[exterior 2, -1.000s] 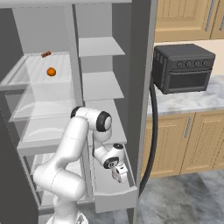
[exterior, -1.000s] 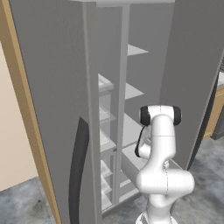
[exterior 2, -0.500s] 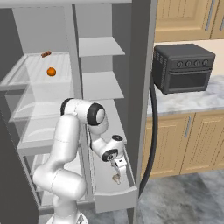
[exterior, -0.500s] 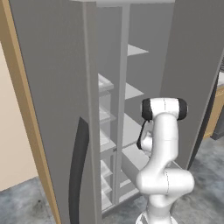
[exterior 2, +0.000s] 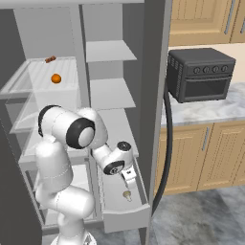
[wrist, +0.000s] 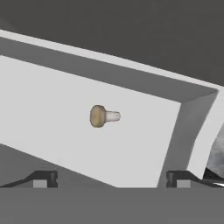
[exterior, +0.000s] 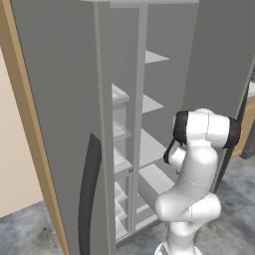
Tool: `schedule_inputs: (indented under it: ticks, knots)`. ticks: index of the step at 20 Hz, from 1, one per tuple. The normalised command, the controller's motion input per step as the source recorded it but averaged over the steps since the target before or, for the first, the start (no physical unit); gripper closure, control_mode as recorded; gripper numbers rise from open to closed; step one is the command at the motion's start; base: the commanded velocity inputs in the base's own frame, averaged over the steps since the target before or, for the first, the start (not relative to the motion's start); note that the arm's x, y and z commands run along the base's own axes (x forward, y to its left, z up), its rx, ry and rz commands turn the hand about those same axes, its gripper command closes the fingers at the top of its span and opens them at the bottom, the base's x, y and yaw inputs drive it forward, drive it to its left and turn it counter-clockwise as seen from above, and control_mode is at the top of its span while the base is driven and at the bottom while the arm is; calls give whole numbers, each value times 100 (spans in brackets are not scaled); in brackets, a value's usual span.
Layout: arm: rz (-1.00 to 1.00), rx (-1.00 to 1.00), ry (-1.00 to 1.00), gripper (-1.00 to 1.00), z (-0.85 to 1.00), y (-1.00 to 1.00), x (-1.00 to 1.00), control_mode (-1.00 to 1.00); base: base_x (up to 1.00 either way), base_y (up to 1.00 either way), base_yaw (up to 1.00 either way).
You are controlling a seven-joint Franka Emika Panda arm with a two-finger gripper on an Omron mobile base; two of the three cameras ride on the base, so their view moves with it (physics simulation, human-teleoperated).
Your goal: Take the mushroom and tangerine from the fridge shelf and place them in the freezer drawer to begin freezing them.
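Note:
The mushroom (exterior 2: 127, 194) (wrist: 103, 116), a tan cap on a pale stem, lies on its side on the floor of the open freezer drawer (exterior 2: 127, 219) (wrist: 52, 100). My gripper (exterior 2: 129, 181) (wrist: 111, 180) hangs just above it, open, and nothing sits between its fingertips (wrist: 41, 179). The tangerine (exterior 2: 56, 78), a small bright orange ball, rests on the upper left fridge shelf (exterior 2: 28, 81), well above and left of the gripper. In the left base view my arm (exterior: 199, 149) bends down into the fridge and hides the hand.
A small brown item (exterior 2: 50, 59) lies at the back of the tangerine's shelf. The open fridge door (exterior 2: 154, 95) stands right of the drawer, with a long black handle on it. A dark toaster oven (exterior 2: 201, 74) sits on the counter over wooden cabinets (exterior 2: 210, 153).
The jaws have spread wider and the mushroom now lies free on the drawer floor. The hand has lifted slightly, and the arm's elbow has swung left and up.

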Motion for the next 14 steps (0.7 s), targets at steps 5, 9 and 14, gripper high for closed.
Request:
schedule_inputs:
  ticks: [5, 9, 14]
  knots:
    - [0, 0, -24, -100, 100, 10, -73, -100, 0, 0, 0]
    - [3, -1, -19, -100, 100, 23, -72, -100, 0, 0, 0]
    - [10, -9, -8, -100, 100, 29, -75, -100, 0, 0, 0]
